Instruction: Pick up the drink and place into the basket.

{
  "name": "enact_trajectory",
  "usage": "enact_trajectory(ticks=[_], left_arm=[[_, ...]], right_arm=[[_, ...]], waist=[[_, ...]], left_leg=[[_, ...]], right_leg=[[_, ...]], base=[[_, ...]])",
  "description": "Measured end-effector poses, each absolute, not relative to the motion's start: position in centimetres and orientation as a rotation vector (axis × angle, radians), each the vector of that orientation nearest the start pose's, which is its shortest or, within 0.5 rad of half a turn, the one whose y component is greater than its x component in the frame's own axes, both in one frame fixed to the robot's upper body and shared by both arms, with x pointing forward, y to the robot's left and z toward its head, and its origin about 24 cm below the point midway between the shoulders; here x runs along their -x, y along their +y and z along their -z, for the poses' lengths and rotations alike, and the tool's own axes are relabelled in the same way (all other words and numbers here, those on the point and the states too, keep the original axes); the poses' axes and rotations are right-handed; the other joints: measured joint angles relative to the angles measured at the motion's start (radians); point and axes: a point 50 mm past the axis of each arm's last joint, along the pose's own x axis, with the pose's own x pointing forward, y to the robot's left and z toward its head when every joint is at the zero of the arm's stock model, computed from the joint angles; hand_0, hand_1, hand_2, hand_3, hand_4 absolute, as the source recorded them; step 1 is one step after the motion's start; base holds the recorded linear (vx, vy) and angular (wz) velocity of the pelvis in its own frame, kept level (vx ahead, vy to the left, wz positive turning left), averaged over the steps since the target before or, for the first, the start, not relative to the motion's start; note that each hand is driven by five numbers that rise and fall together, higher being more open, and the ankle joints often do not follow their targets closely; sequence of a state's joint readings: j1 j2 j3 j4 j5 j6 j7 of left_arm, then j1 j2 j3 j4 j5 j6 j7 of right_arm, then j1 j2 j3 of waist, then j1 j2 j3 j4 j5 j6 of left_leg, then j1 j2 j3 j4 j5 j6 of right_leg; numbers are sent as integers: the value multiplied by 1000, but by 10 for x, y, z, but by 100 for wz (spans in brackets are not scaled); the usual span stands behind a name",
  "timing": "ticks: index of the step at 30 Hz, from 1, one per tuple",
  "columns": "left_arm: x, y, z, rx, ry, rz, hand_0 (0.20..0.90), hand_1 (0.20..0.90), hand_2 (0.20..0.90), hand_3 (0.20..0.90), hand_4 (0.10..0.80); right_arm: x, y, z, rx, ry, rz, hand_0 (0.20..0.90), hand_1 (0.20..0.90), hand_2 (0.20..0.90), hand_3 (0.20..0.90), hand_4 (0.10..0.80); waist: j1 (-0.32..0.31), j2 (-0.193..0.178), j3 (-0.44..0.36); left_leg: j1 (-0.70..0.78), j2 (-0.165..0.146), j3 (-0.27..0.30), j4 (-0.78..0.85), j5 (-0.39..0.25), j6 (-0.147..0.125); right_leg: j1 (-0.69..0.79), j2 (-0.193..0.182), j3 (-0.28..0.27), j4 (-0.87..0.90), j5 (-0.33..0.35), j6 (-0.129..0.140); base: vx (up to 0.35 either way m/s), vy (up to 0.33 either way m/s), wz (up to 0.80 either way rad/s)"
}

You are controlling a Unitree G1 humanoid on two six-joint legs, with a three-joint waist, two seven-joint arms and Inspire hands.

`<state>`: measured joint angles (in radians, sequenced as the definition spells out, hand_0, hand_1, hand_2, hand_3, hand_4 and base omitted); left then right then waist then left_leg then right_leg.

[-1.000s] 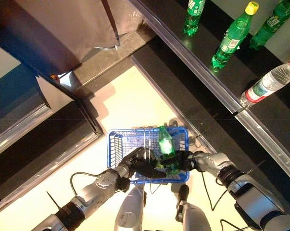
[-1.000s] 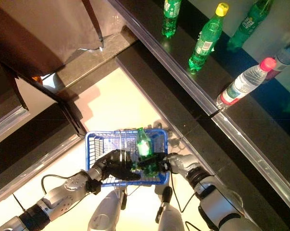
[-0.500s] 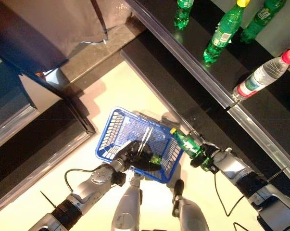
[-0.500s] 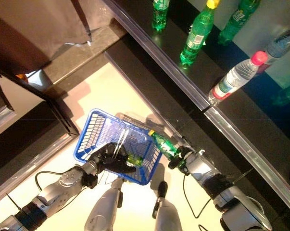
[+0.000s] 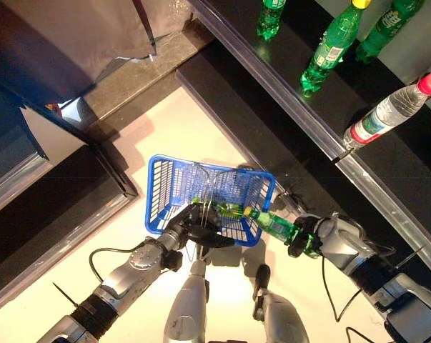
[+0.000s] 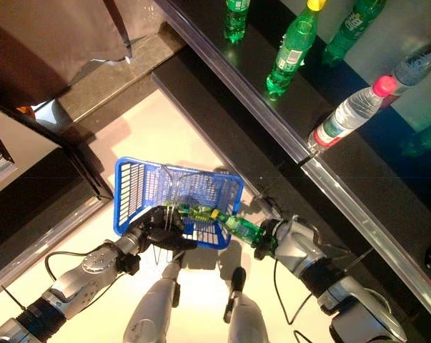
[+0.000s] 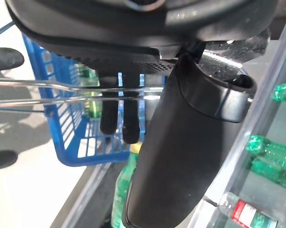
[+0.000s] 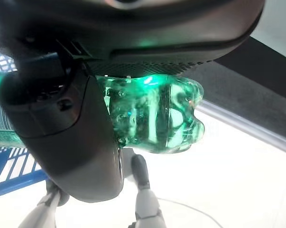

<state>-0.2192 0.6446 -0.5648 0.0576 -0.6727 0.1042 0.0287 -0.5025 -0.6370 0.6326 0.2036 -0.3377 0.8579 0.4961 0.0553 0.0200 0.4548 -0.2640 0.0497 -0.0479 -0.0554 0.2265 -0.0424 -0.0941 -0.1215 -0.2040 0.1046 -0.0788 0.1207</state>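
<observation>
While the head camera looks down from the left eye view, the blue basket [image 5: 208, 200] hangs over the pale floor [image 5: 194, 136], its wire handles gathered in the left hand [image 5: 194, 227], whose fingers are curled round them at the basket's near rim. The right hand [image 5: 306, 238] is clenched on the base of a green drink bottle [image 5: 272, 225], which lies nearly level with its yellow-capped neck reaching over the basket's near right corner; the bottle's body is still outside the rim. On the dark shelf [image 5: 387, 171] along the far right stand three green bottles, the middle one a yellow-capped bottle [image 5: 332, 47], and a clear water bottle [image 5: 390, 113] with a red cap.

From the right eye view, the same layout holds: the drink bottle [image 6: 238, 225] bridges from the right hand [image 6: 281, 239] to the basket's [image 6: 140, 187] right-hand edge, and a second green bottle [image 6: 195, 212] already lies inside the basket near the handles.

Seen in the left wrist view, the left hand's [image 7: 190, 142] dark fingers [image 7: 128, 121] wrap the thin wire handles [image 7: 52, 92], with the blue mesh wall of the basket [image 7: 62, 137] behind them.

Looking along the right wrist view, the right hand [image 8: 62, 137] grips the lumpy green base of the drink bottle [image 8: 157, 114], thumb pressed across its side, and a corner of the basket [image 8: 10, 173] shows past it.
</observation>
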Motion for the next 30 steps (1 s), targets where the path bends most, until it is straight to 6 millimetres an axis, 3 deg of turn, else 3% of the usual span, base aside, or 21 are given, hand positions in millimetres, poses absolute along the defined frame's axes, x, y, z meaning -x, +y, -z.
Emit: enact_trajectory(ticks=[11,19,30], left_arm=[[-262,150,-32,-74,292,454,300,300,300,200,100],[-267,130,-38,-72,274,544,300,300,300,200,100],[-283,101,-65,-72,176,663,300,300,300,200,100]], right_arm=[[-312,-187,-44,1095,780,-406,300,300,300,200,100],[-331,-147,-46,1023,762,-473,300,300,300,200,100],[-327,-95,-21,752,868,-569,300,300,300,200,100]], waist=[[2,2,8],[32,19,16],[73,34,22]], left_leg=[[-1,-2,2,-1,0,0],[-3,-4,-5,-1,0,0],[-6,-11,-20,2,0,0]], right_leg=[[-2,0,2,-2,1,0],[0,-1,-5,-2,0,0],[2,-5,-13,-2,-1,2]], base=[[0,0,0],[7,4,2],[11,6,2]])
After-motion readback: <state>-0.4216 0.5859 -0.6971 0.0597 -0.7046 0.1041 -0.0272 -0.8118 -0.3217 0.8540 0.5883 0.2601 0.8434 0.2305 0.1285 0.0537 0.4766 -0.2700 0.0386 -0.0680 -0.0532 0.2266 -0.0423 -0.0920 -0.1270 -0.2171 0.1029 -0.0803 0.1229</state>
